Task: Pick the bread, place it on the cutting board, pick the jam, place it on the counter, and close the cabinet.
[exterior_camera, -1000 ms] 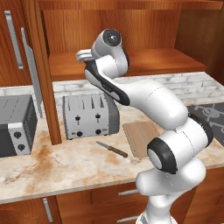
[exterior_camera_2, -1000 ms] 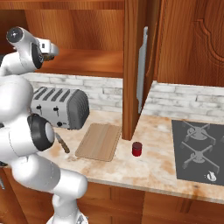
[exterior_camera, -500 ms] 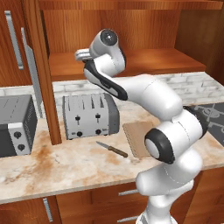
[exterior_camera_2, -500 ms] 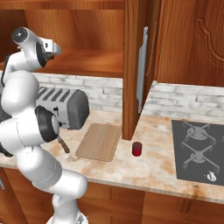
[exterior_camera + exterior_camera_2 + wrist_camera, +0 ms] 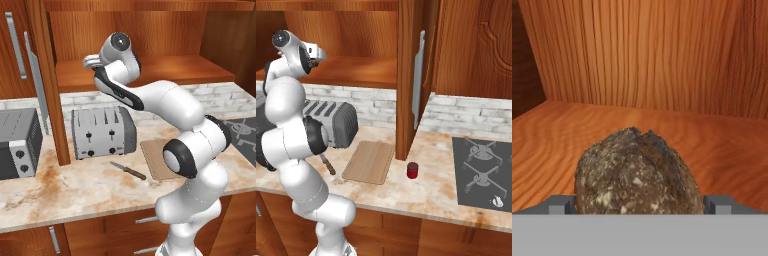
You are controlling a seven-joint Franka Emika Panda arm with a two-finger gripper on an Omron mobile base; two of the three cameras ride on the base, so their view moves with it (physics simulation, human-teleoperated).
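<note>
- Bread [image 5: 637,174] sits on the cabinet [image 5: 150,70] shelf, right between my fingertips [image 5: 559,205].
- My claw [image 5: 637,206] is spread wide around it, not pinching.
- Jam [image 5: 412,170] stands on the bench [image 5: 431,190] beside the cutting board [image 5: 369,162].

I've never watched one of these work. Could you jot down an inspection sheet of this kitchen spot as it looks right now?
Surface: marbled counter, stone top over wooden drawers.
Job's things: bread on the cabinet shelf, between the finger tips; cutting board bare; jam already on the counter right of the board; cabinet doors open.
Clutter: toaster, knife, toaster oven.
Grippers: gripper open, straddling the bread, not closed on it.
Cables: nothing seen.
Surroundings: stove burners, brick backsplash.
</note>
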